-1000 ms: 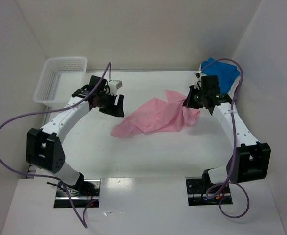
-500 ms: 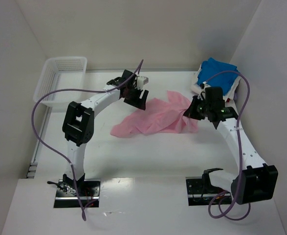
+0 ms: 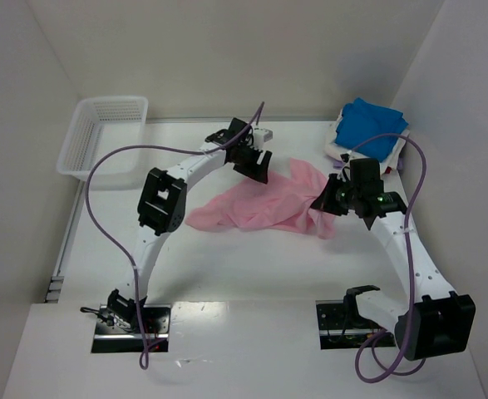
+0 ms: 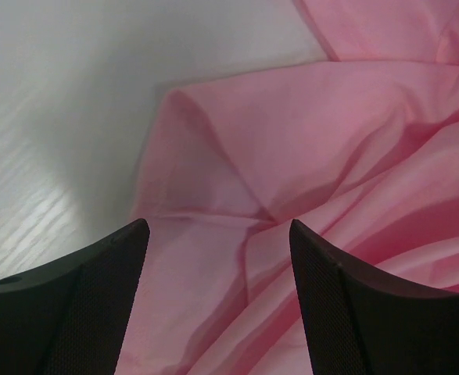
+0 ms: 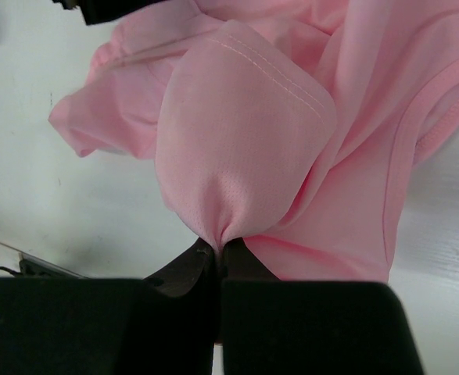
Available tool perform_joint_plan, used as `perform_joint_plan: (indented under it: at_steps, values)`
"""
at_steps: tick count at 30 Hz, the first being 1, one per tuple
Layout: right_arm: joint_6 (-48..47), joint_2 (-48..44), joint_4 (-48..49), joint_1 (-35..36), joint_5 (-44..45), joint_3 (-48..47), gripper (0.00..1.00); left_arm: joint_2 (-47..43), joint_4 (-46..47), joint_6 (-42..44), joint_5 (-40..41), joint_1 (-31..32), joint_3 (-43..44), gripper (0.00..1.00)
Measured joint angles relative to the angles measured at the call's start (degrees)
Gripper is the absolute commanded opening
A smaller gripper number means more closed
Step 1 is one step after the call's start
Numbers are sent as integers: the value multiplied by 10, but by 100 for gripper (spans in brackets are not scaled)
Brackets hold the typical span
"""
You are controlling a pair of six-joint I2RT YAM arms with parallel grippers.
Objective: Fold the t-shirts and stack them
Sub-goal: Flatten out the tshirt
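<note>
Progress: The blue t-shirt [image 3: 375,129] lies at the far right corner of the tabletop [image 3: 227,266] as a compact, roughly squared bundle, and it appears to be already folded. It rests on a white item [image 3: 337,150]. I cannot tell whether that item is a shirt. The pink t-shirt [image 3: 264,204] sprawls across the middle of the tabletop, rumpled and unfolded. In my judgement one fold is complete, and the pink garment has yet to be spread, folded and stacked.

End effectors: The right end effector [image 5: 216,248] is fully closed on a pinch of the pink t-shirt's right side, gathering the cloth into a puckered bulb above its jaws. The left end effector [image 4: 217,234] stands wide open just over the shirt's far edge, with a fold of pink cloth showing between its fingers. It holds nothing.

Materials:
- **Pink cloth:** It is thin and limp. The right wrist view shows a fine knit texture and a stitched hem line. It drapes in soft ridges and creases easily.
- **Blue cloth:** It looks matte and somewhat thicker.
- **Basket [image 3: 102,133]:** This is at the far left. It is rigid white plastic lattice, rectangular, and sits well apart from both shirts.
- **Tabletop:** It is white and smooth, with a faint grain and a slight gloss.
</note>
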State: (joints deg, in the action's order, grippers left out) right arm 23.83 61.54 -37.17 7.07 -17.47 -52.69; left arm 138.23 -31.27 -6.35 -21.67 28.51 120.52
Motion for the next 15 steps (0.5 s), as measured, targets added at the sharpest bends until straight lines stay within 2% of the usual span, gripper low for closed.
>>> perform_joint_plan:
  at_steps: [7, 15]
  values:
    - [0, 10, 0, 0, -3, 0, 0, 20, -15, 4, -29, 41, 16, 81]
    - [0, 10, 0, 0, -3, 0, 0, 47, -12, -5, -29, 37, 56, 81]
